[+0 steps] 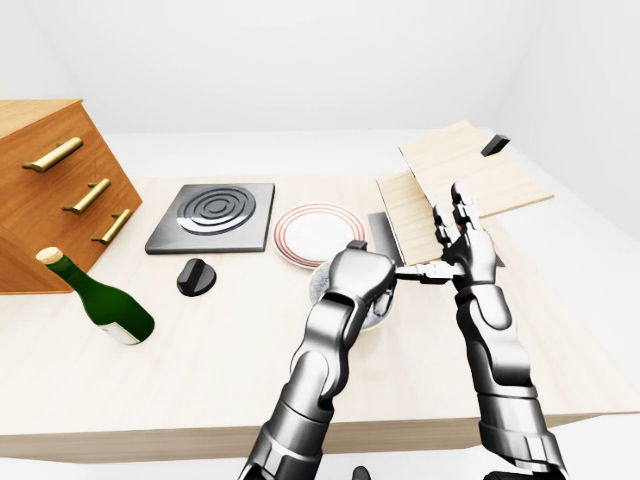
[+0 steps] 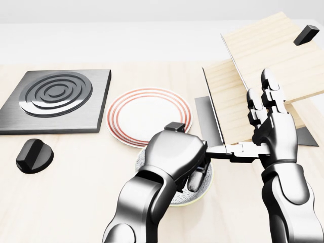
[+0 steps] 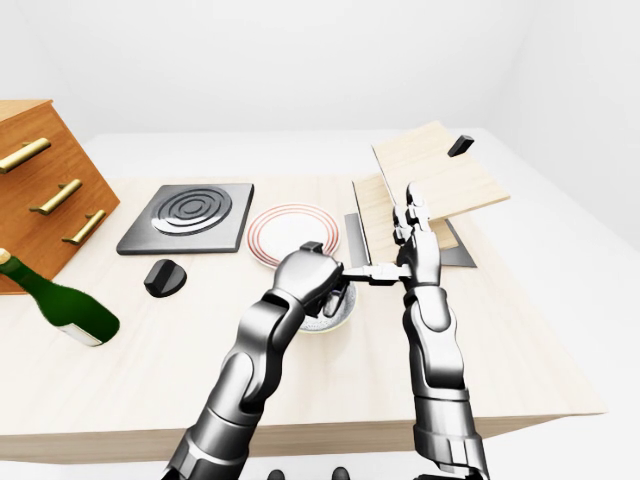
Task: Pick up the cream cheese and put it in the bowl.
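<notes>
The left hand (image 2: 177, 157) sits directly over the patterned bowl (image 2: 202, 188) at lower centre of the head view, knuckles up and fingers curled downward into the bowl's opening. The cream cheese cannot be seen in any view; if it is present, it lies beneath this hand, either within the curled fingers or already in the bowl. Whether the fingers are pinching anything cannot be told, since the back of the hand hides them. The placement over the bowl fits the delivery step of the task, judged to be at or near release.

The right hand (image 2: 268, 134) stands upright at right of the head view, fingers spread and pointing up, thumb stretched leftward until it reaches the left hand. It holds nothing and appears parked clear of the bowl.

Above the bowl lies a white plate with red rings (image 2: 136, 114), bare of contents. A black hob plate (image 2: 55, 98) occupies the upper left, with a black knob (image 2: 34, 155) below it. Tilted light wooden boards (image 2: 263, 55) stand at upper right. In the left-eye view, a green bottle (image 1: 100, 300) lies on the worktop (image 1: 200, 350) beside a wooden drawer unit (image 1: 50, 190) at far left.
</notes>
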Available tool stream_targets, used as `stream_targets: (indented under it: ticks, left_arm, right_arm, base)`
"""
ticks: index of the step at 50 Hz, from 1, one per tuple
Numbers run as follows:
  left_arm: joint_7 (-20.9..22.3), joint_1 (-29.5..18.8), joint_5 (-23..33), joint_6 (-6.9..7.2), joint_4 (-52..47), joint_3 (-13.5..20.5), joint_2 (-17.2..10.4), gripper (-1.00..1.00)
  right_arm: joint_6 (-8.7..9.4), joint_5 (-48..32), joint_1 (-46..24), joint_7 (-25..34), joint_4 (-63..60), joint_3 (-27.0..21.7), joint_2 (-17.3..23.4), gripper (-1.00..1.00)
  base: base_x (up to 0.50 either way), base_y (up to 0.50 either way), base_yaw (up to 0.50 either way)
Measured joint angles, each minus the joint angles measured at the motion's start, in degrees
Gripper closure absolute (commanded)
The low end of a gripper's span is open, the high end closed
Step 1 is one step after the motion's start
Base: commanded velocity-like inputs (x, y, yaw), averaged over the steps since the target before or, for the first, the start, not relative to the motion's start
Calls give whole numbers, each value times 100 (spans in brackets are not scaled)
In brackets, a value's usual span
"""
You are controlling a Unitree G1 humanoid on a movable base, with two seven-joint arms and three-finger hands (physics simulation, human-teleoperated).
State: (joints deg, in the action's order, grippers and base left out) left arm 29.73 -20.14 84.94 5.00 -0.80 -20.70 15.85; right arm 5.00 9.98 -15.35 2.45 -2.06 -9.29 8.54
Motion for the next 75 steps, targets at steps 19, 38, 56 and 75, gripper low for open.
stream_targets:
  ticks: [19,38,56,75]
  left_arm:
    - [-20,10,53,0,7,-14,13,52]
    - [-44,-167,676,0,-187,149,-83,-100]
    - [93,-281,532,0,-718,368,-117,-100]
    - [-763,-1170,-2406,0,-1352,1514,-1128,-100]
  right_arm:
    - [0,-58,-5,-14,1,11,-11,-100]
    - [0,-107,-15,-24,7,24,-19,-100]
    - [0,-169,-31,-31,23,34,-27,-100]
    - [0,-481,-84,-164,-616,89,-64,-100]
  base:
    - [0,0,0]
    - [0,0,0]
    - [0,0,0]
    - [0,0,0]
